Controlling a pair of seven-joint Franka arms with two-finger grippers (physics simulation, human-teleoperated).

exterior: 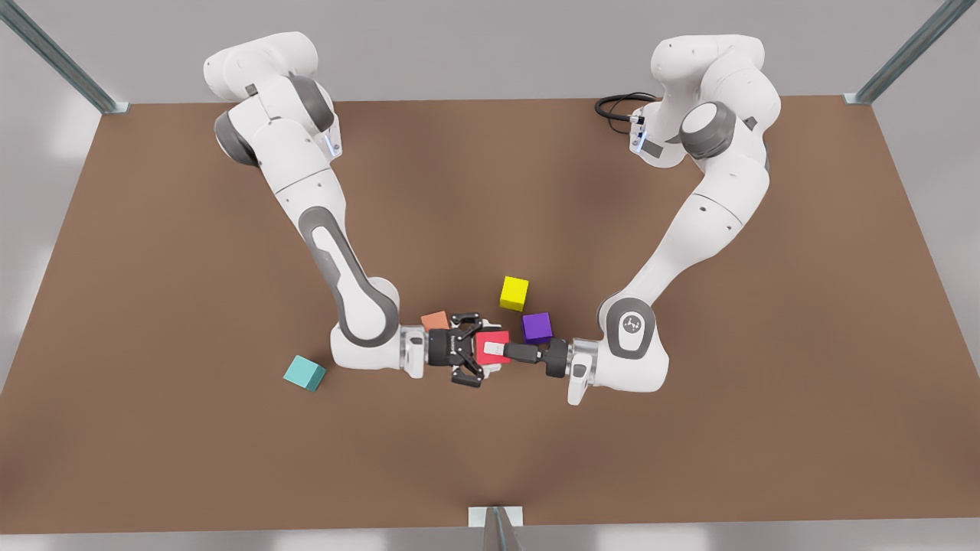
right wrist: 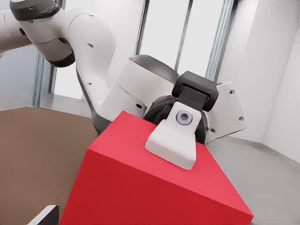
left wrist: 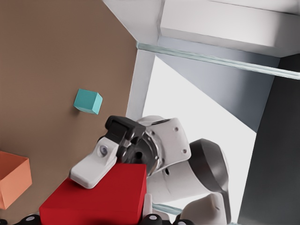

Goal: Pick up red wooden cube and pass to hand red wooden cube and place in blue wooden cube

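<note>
The red cube (exterior: 494,337) is off the table (exterior: 191,459). Both grippers pinch it: the left gripper (exterior: 498,350) from the front view's right, the right gripper (exterior: 481,348) from its left. The blue cube (exterior: 305,373) sits well apart, bare on top.

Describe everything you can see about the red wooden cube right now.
The red wooden cube is a small, plain, bright red block with smooth matte faces and sharp edges. It sits between the two pincers, apparently held above the brown table. The left pincer comes from the front view's right with a white pad flat on the top face. The right pincer presses on its sides. No other cube touches it.
</note>
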